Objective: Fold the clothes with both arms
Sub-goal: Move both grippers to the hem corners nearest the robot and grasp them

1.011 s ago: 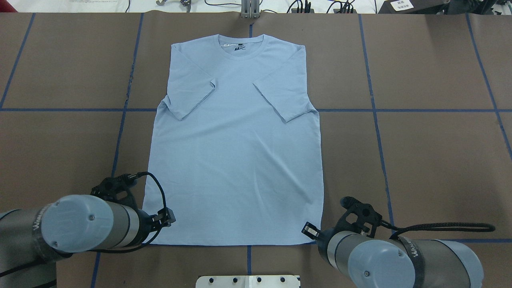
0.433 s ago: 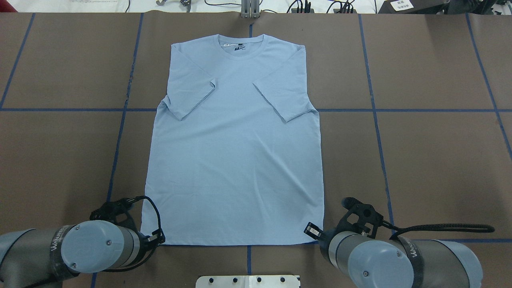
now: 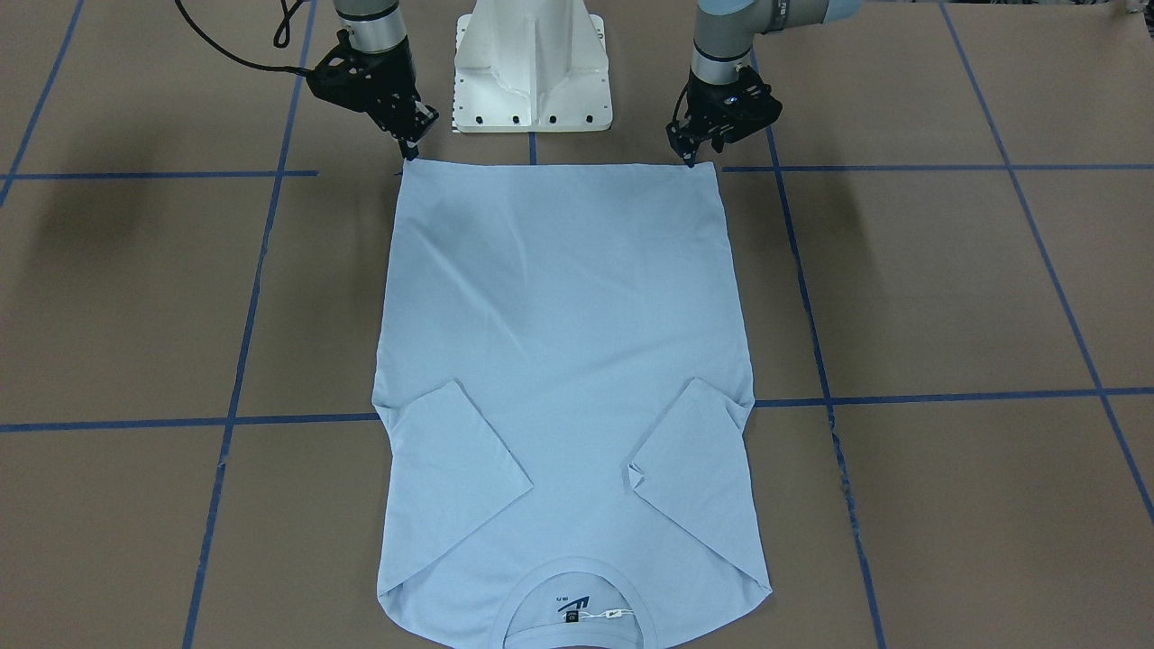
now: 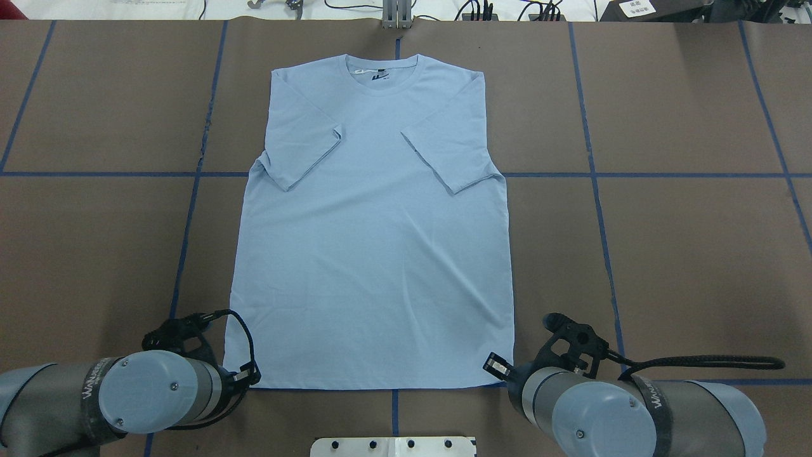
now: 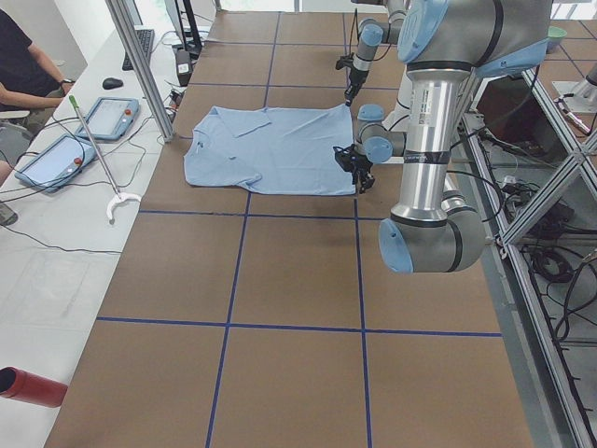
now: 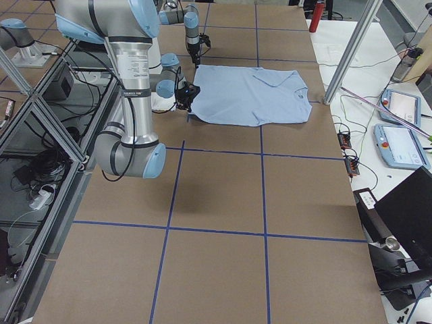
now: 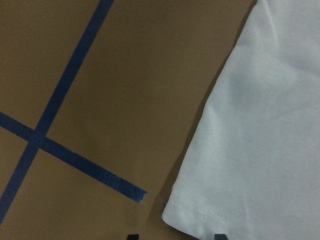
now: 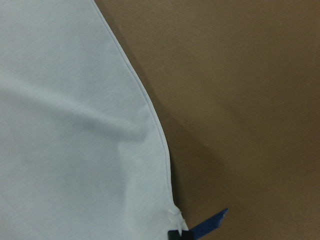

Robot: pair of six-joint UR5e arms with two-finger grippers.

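The light blue T-shirt (image 4: 374, 254) lies flat on the brown table, sleeves folded in and collar with its dark label (image 4: 380, 77) at the far side; it also shows in the front view (image 3: 559, 315). My left gripper (image 4: 249, 378) is low at the near left hem corner. In the left wrist view its fingertips (image 7: 217, 236) stand apart on either side of that corner (image 7: 172, 215), so it is open. My right gripper (image 3: 410, 151) is at the other near hem corner. In the right wrist view the dark tip (image 8: 173, 234) meets the bunched corner, shut on it.
The white pedestal base (image 3: 532, 63) stands just behind the near hem. Blue tape lines (image 4: 590, 174) cross the table. In the left side view an operators' bench with tablets (image 5: 117, 117) and a seated person (image 5: 23, 65) lie beyond the far edge.
My left arm has drawn back toward the robot and a little outward, bringing its gripper down at the hem's left corner. The right arm and the shirt have not moved.
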